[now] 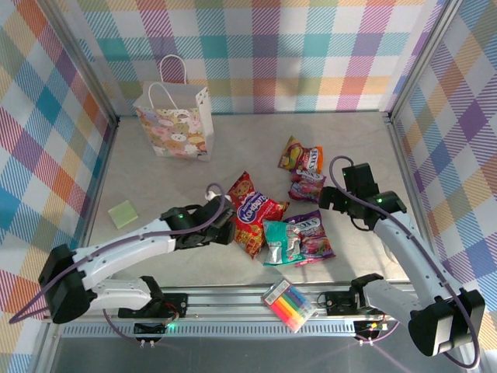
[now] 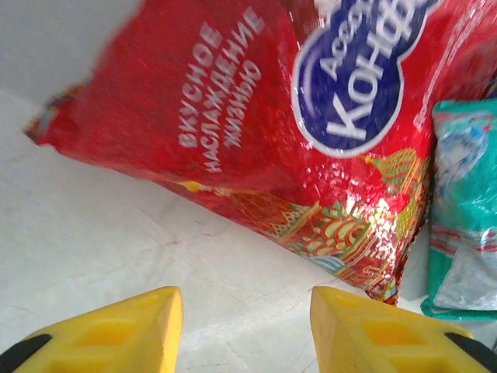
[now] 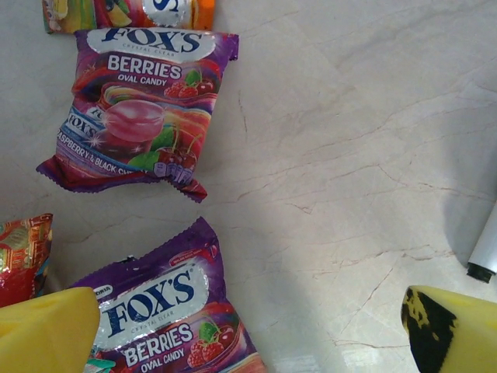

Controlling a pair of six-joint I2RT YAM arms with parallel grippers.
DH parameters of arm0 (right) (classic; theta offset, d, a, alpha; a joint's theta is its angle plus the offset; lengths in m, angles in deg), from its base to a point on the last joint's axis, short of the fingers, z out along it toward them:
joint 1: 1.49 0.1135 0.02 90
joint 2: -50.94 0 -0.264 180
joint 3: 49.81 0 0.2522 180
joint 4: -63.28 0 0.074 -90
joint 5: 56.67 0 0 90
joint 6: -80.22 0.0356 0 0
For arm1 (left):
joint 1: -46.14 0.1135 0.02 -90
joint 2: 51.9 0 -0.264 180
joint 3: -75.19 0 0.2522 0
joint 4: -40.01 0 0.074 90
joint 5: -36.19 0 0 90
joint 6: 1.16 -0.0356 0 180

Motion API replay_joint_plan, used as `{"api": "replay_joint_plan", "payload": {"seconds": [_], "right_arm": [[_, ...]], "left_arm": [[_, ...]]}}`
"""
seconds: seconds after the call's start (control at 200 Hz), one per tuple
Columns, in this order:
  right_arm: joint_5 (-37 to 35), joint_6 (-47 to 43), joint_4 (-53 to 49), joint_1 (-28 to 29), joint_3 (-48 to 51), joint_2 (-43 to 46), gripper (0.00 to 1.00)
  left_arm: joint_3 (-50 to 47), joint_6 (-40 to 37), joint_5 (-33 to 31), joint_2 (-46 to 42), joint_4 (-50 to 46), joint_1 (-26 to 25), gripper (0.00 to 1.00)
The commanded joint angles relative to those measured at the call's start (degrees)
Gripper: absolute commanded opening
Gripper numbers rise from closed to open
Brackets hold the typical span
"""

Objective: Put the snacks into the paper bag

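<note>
The white paper bag [image 1: 175, 124] with its cartoon print stands upright at the back left. The snacks lie mid-table: a red candy bag [image 1: 252, 214] [image 2: 272, 116], a teal packet [image 1: 279, 242] [image 2: 466, 225], a purple candy bag [image 1: 314, 237] [image 3: 163, 311], a small magenta berry packet [image 1: 307, 186] [image 3: 140, 116] and an orange packet [image 1: 299, 158] [image 3: 124, 12]. My left gripper [image 1: 230, 224] [image 2: 245, 326] is open just left of the red bag, with bare table between its fingers. My right gripper [image 1: 332, 200] [image 3: 248, 334] is open beside the purple bag's right edge, holding nothing.
A flat pack of coloured marker pens [image 1: 289, 305] lies on the front rail. A green sticky note [image 1: 123, 213] sits at the left. Checked walls enclose the table on three sides. Bare table lies between the snacks and the paper bag.
</note>
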State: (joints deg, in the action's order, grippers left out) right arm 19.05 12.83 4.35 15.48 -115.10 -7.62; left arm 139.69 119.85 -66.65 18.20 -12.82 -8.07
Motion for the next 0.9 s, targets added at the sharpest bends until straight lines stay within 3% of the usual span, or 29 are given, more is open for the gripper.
{"api": "replay_joint_plan", "payload": {"seconds": [0.0,0.18,0.52,0.89], "right_arm": [[0.24,1.6,-0.67,0.61,0.64,-0.15,1.0],[-0.46,1.0,0.5,0.79,1.07,-0.23,1.0],[2.61,1.36,1.97,0.79,0.29,-5.64,0.99],[3.2,1.82,1.22,0.82,0.31,-5.25,0.99]], "left_arm": [[1.59,3.32,0.89,3.72,0.3,-2.05,0.48],[4.08,2.81,4.37,13.34,0.58,-2.65,0.47],[12.18,1.16,2.81,26.87,1.33,-1.26,0.47],[22.19,-3.42,1.53,37.91,1.57,6.92,0.48]]}}
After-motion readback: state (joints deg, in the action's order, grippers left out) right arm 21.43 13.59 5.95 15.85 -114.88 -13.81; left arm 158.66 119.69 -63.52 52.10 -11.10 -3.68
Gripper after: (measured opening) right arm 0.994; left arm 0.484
